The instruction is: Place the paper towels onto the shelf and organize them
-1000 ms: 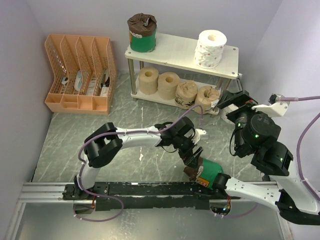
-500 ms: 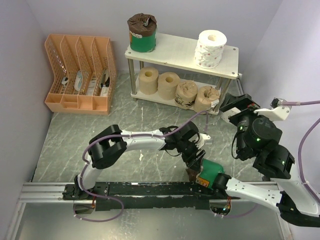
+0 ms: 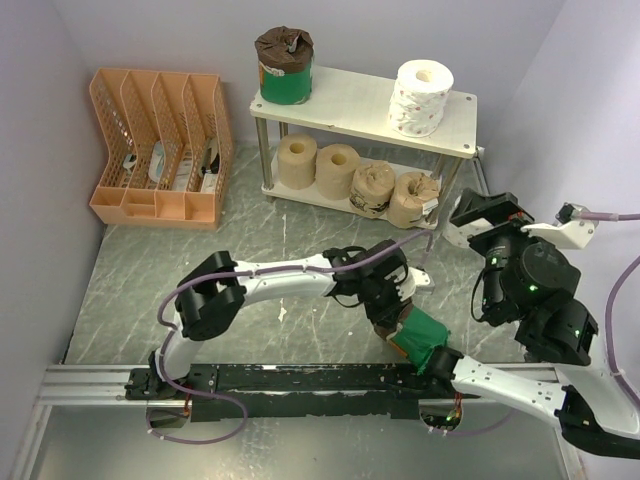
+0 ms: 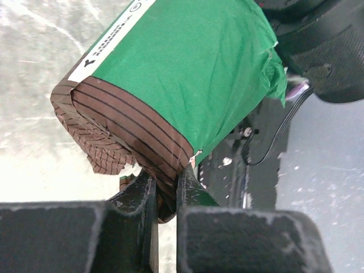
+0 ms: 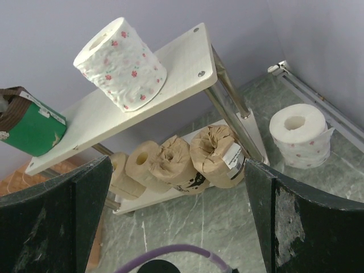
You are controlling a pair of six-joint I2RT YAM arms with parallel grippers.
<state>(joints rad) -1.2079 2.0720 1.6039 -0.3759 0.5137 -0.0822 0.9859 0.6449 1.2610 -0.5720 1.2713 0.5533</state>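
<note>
A green-banded paper towel roll (image 3: 420, 337) (image 4: 182, 74) lies on its side near the table's front edge. My left gripper (image 3: 392, 323) (image 4: 166, 183) is shut on the roll's brown paper end. The shelf (image 3: 350, 100) (image 5: 176, 62) stands at the back. Its top board carries another green roll (image 3: 285, 67) (image 5: 25, 128) and a white roll (image 3: 420, 97) (image 5: 122, 65). Several tan rolls (image 3: 337, 170) (image 5: 170, 165) line its lower board. A second white roll (image 5: 298, 135) stands on the table right of the shelf. My right gripper (image 3: 482, 214) (image 5: 179, 222) hovers open in front of the shelf, holding nothing.
An orange slotted file organizer (image 3: 160, 150) stands at the back left against the wall. A metal rail (image 3: 100, 380) runs along the front edge. The right arm's forearm (image 3: 500, 380) lies just right of the held green roll. Walls close in on three sides.
My left gripper shut on the green roll's brown end. The right arm shifted slightly to the right, still open.
</note>
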